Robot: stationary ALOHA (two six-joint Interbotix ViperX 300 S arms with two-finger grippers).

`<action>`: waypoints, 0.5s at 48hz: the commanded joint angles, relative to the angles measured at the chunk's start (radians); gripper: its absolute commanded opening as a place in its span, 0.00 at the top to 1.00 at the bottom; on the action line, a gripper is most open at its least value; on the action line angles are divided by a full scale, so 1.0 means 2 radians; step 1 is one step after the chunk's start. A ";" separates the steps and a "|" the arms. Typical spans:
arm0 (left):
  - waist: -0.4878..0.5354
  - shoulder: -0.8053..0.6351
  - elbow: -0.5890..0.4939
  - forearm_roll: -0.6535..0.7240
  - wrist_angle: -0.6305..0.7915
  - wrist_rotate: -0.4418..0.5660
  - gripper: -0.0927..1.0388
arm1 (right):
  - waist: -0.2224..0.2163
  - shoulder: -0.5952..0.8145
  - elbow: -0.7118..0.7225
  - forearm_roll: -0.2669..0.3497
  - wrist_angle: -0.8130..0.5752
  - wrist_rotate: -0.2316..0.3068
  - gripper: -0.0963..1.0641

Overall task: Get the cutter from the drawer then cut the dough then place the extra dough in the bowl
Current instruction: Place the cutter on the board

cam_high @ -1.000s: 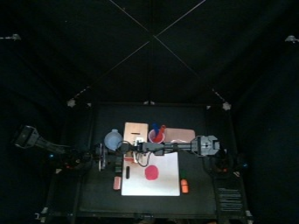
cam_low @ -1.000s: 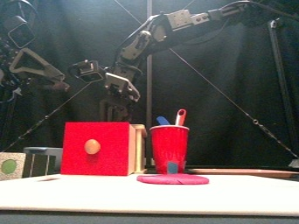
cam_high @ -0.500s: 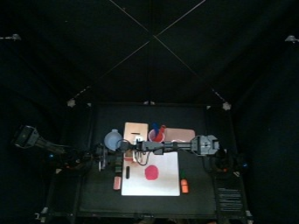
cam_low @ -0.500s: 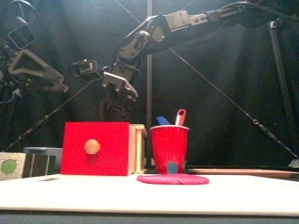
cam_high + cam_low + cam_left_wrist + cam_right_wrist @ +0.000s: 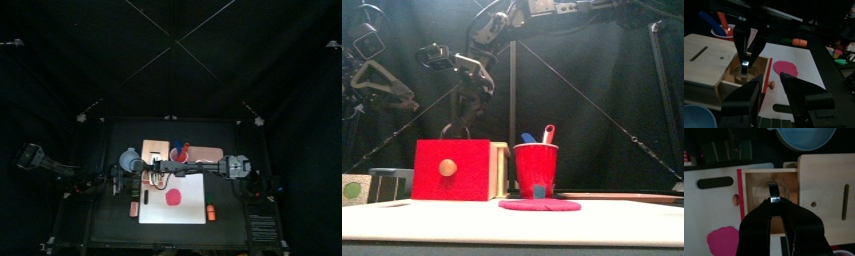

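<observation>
The pale wooden box (image 5: 156, 151) has its red-fronted drawer (image 5: 452, 170) pulled open toward the front. My right gripper (image 5: 773, 202) reaches over from the right and is shut on the wire handle of the round metal cutter (image 5: 771, 190), whose ring is still inside the drawer (image 5: 769, 203). In the front view the cutter's handle shows above the box top under the right gripper (image 5: 462, 112). Pink dough (image 5: 174, 197) lies flat on the white cutting board (image 5: 189, 210). The blue-grey bowl (image 5: 130, 158) sits left of the box. My left gripper (image 5: 774, 92) hovers open at the drawer's front left.
A red cup (image 5: 536, 168) with a blue and a red toy knife stands right of the box. An orange toy (image 5: 211, 213) lies on the board's right edge and a red one (image 5: 134, 209) off its left edge. A green toy (image 5: 353, 187) sits far left.
The right gripper has risen with the cutter, whose wire handle now shows above the box top in the front view. The left arm has barely moved.
</observation>
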 commanded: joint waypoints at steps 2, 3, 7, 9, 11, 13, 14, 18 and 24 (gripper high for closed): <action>0.001 0.001 -0.005 -0.004 0.005 0.000 0.26 | 0.001 -0.032 -0.033 -0.008 0.026 0.000 0.48; 0.002 0.001 -0.005 -0.005 0.005 0.000 0.26 | 0.002 -0.032 -0.035 -0.009 0.030 0.000 0.48; 0.003 0.001 -0.005 -0.008 0.009 0.000 0.26 | 0.002 -0.034 -0.042 -0.015 0.041 0.000 0.48; 0.003 0.001 -0.005 -0.011 0.011 0.000 0.26 | 0.003 -0.035 -0.044 -0.016 0.048 0.000 0.48; 0.004 0.001 -0.005 -0.012 0.012 0.000 0.26 | 0.004 -0.039 -0.047 -0.016 0.055 0.001 0.48; 0.003 0.001 -0.005 -0.013 0.014 0.000 0.26 | 0.005 -0.043 -0.048 -0.014 0.062 0.001 0.48; 0.003 0.001 -0.005 -0.014 0.015 0.000 0.26 | 0.006 -0.046 -0.047 -0.014 0.065 0.001 0.48; 0.004 0.001 -0.005 -0.015 0.016 0.000 0.26 | 0.012 -0.058 -0.045 -0.012 0.076 0.001 0.48; 0.008 0.001 -0.005 -0.016 0.016 0.000 0.26 | 0.027 -0.081 -0.040 -0.015 0.097 0.002 0.48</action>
